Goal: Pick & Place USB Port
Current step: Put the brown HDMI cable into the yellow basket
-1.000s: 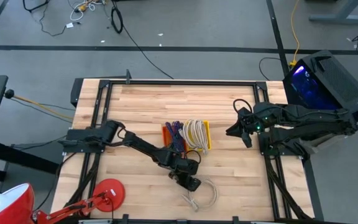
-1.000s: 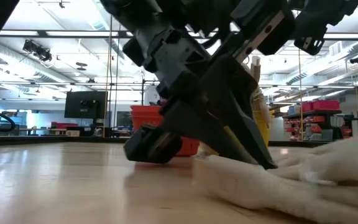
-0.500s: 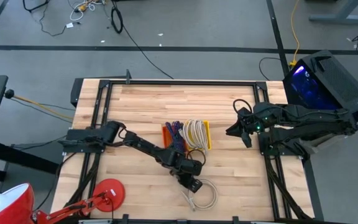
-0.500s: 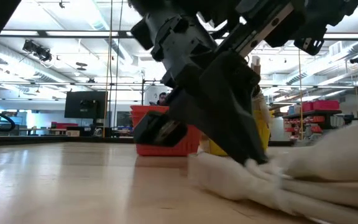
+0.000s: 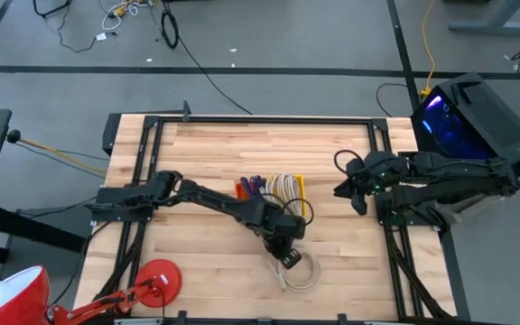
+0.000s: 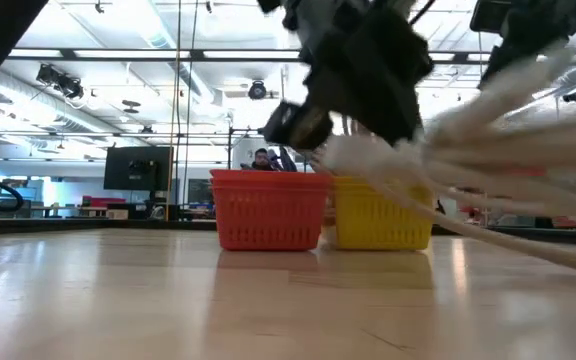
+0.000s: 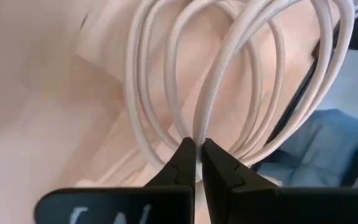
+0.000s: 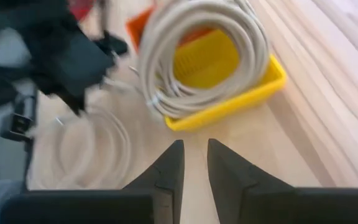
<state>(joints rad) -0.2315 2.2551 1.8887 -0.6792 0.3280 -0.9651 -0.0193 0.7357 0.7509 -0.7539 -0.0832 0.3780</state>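
Left gripper (image 5: 288, 257) reaches diagonally across table (image 5: 206, 144), pinching white coiled cable (image 5: 301, 275), lifted near yellow basket (image 5: 300, 196); coil hangs toward near edge. Right gripper (image 5: 357, 194) waits at right, fingers slightly apart.

Red lamp (image 5: 25, 293) at table's (image 5: 215, 144) near-left corner; black computer case (image 5: 477, 117) beyond right edge.

no legible txt, labels or nos.

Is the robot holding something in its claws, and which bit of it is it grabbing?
Yes. The left gripper is shut on a coiled white cable, pinching one strand of its loops. The right gripper, off at the table's right side, holds nothing.
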